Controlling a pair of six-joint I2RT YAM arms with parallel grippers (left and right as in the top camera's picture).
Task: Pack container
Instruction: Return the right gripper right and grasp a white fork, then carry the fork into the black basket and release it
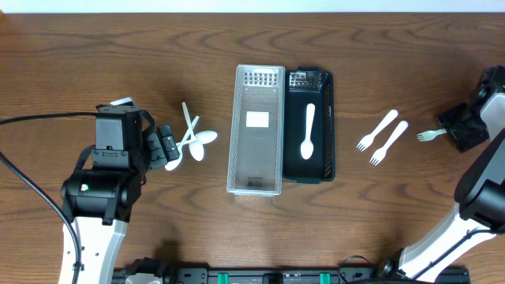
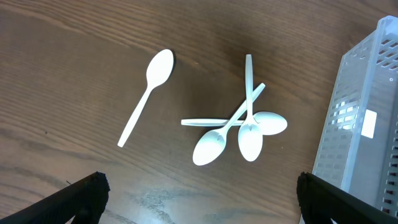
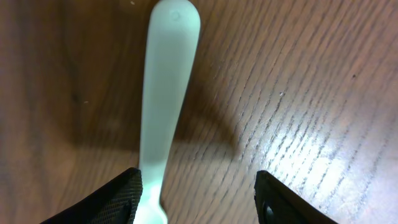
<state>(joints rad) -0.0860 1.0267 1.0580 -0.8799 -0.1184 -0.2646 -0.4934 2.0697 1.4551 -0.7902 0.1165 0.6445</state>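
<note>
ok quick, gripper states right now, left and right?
Left gripper: open, empty, over the loose spoons.
Right gripper: open, with the fork handle lying between its fingers, close to one of them, not clamped.

White cutlery (image 2: 249, 140), black tray (image 1: 323, 134), clear perforated bin (image 1: 256, 158), brown woodgrain table (image 1: 79, 47)

- Our left arm (image 1: 99, 189) rises from the near edge of the table (image 1: 79, 63), wrist bent inward.
- Our left gripper (image 1: 167, 146) is held well above the surface, its fingers (image 2: 87, 196) spread wide.
- Our right arm (image 1: 481, 197) stretches along the right side.
- Our right gripper (image 1: 456, 130) sits low and points almost straight down, jaws parted.
</note>
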